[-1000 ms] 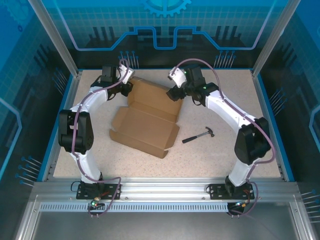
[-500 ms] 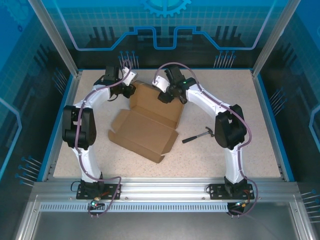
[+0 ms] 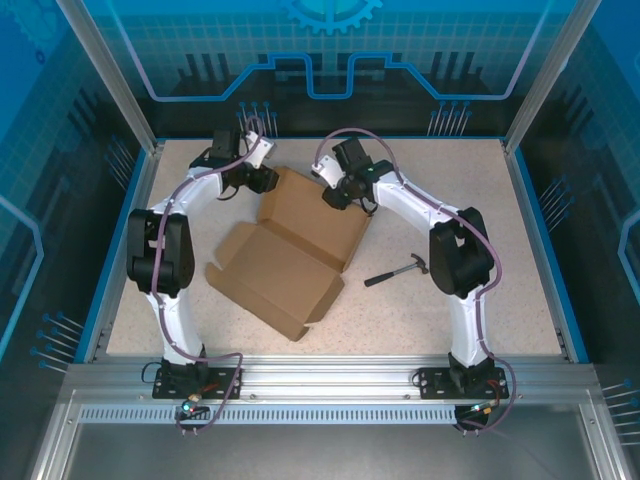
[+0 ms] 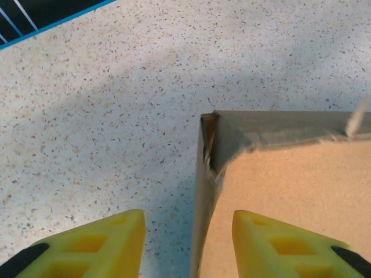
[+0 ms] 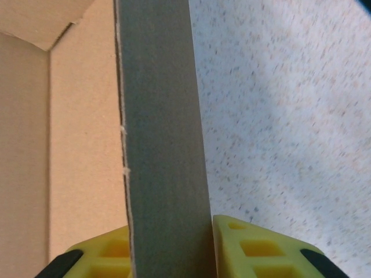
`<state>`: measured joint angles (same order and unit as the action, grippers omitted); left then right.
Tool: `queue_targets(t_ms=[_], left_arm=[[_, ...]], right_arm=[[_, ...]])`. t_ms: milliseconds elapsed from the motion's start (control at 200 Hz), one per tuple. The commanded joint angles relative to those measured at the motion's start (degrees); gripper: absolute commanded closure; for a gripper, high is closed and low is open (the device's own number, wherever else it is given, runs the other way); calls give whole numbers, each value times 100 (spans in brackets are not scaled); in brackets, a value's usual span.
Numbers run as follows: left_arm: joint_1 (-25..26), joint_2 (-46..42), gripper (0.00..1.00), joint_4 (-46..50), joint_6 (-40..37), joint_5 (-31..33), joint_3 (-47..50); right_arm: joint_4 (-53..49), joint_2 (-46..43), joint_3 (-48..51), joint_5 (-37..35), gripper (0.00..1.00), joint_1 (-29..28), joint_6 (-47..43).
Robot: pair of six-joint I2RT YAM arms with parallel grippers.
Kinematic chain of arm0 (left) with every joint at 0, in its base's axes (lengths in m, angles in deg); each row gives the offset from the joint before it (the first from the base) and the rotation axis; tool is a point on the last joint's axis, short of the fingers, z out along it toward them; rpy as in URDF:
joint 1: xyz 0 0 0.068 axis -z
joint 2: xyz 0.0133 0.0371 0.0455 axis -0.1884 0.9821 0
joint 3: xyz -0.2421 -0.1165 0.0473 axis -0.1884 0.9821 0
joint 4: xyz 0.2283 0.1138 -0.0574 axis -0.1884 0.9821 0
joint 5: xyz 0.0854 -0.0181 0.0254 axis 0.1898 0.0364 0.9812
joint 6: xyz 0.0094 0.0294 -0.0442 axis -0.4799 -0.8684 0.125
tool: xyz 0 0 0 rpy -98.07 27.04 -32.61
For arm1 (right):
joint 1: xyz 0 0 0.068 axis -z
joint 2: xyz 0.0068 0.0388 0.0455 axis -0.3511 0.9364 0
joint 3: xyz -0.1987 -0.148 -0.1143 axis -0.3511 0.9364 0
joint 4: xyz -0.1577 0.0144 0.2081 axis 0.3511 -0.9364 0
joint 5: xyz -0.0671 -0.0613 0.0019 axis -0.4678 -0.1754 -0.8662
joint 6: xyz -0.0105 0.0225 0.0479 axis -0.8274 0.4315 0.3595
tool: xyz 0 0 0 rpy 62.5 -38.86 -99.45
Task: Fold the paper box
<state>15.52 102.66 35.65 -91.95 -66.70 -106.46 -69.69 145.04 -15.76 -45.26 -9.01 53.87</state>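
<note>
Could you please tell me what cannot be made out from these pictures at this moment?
- Top view: fingertips of the left claw and right claw, hidden under their own wrists.
- Left wrist view: whether the fingers touch the paper box; the bottom edge cuts them off.
- Right wrist view: the flap's far end, cut off by the top edge.
- Top view: the hammer's head, too small for detail.

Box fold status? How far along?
Done: the paper box has walls standing at its far-left corner. In hand: right gripper pinches an upright side wall; left gripper is open, straddling that corner. Left: box lies open, so closing the lid and tucking looks outstanding.
</note>
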Motion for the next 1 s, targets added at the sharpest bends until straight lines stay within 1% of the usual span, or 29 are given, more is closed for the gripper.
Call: queue_targets(t_ms=[0,80,165,250,330,440,555,645,685,855,930,995], left_arm=[[-45,-157,46,140,371,-178,-273],[-79,-275,41,152,591,-225,-293],[-115,-544,39,37,892,-207,-121],[-171,-990,39,-333,1375,-131,353],[-241,-1581,38,-738,1939,44,968],[-312,-2568,34,-1254,2529,525,1889],[-323,-3591,29,-1624,2964,1440,2831],[-326,-4252,21,-1894,3349,1937,3643],[-334,-4471,19,-1967,3547,2075,3946],[-326,-5327,13,-2025,4593,1970,4958],[-300,-5689,13,-1956,4982,1820,5255],[-291,-5865,13,-1939,5134,1585,5417]], right_arm=[[114,0,242,250,73,186,663],[162,5,379,251,74,280,954],[209,49,526,344,73,441,1352],[285,99,689,437,72,640,1746],[389,143,846,515,71,786,2073],[483,172,1032,452,69,889,2342],[710,122,1309,418,68,968,2595],[902,76,1519,444,66,996,2745],[960,68,1579,443,66,996,2772],[1158,34,1797,449,65,989,2870],[1260,3,1892,470,65,988,2897],[1322,-4,1942,496,65,986,2915]])
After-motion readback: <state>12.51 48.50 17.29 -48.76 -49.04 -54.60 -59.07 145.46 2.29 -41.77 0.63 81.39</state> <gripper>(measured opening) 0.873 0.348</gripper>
